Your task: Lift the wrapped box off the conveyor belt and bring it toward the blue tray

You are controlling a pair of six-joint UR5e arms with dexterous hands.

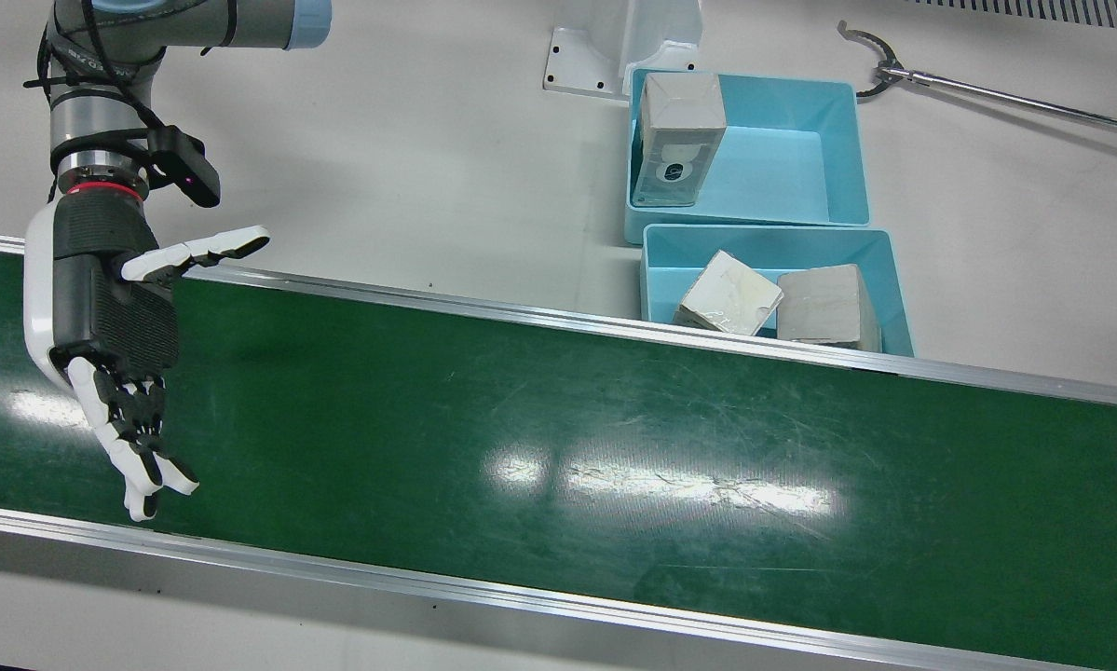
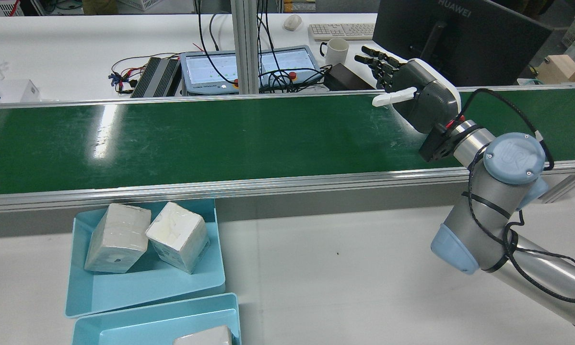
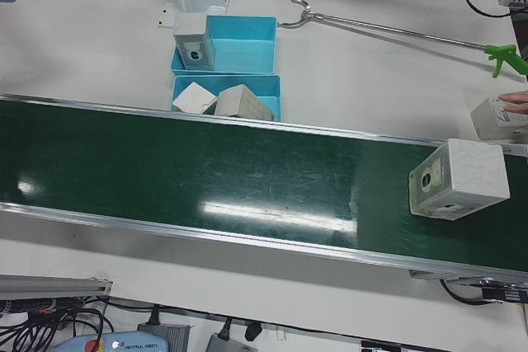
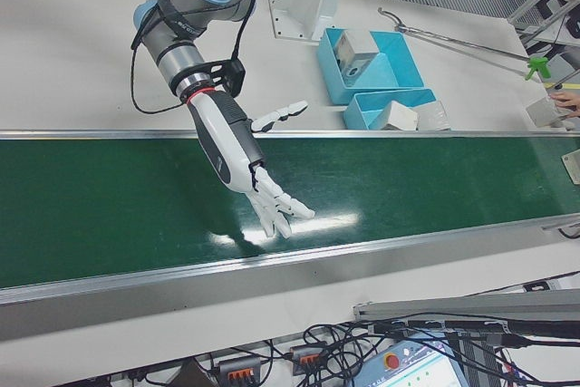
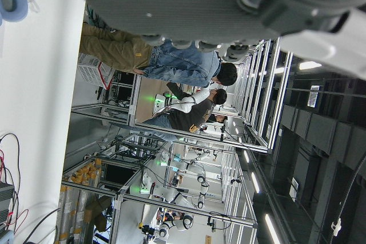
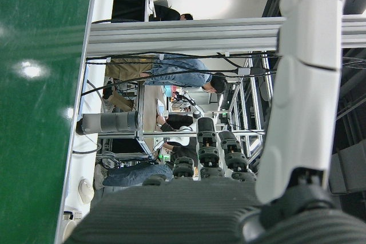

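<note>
green conveyor belt (image 1: 558,447) runs bare under your right hand (image 1: 115,326), which hangs released, fingers spread, grasping nothing. wait palm-open. wrapped box (image 3: 456,179) rides the belt's far end at three o'clock in the left-front view, near-cubic, round-marked face toward nine. left hand's state: cannot tell.

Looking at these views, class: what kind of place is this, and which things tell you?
Probably a robotics lab or test floor: a green conveyor belt with a robot's right hand open above it, blue trays holding wrapped boxes, and a desk with monitor and keyboard behind.
</note>
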